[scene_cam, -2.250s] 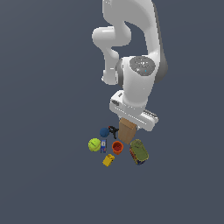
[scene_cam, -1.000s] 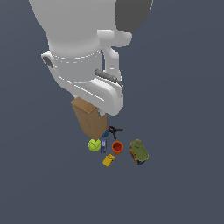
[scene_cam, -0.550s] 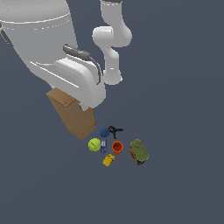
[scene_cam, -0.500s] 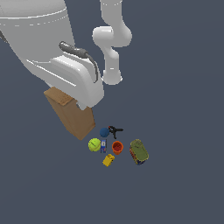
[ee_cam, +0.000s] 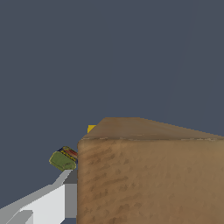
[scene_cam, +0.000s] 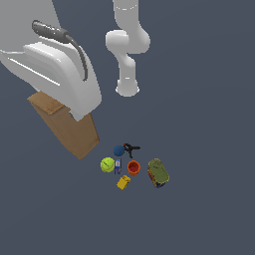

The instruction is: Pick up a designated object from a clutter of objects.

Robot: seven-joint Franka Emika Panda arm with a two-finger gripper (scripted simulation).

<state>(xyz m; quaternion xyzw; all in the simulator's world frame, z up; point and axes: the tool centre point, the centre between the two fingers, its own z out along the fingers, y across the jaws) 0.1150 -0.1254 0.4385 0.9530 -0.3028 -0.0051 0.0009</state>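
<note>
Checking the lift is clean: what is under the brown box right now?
Nothing shows attached beneath the brown box; it hangs tilted from the end effector, apart from the clutter. Its top is covered by the arm.

**No legible text anywhere in view**

Nothing could be read in either view. The brown box [scene_cam: 69, 128] showed plain cardboard faces with no print. The green oblong can [scene_cam: 158, 172] and the small blue can [scene_cam: 118, 166] carried coloured label patches, but these were too small and blurred to make out any letters, brands or numbers.
</note>
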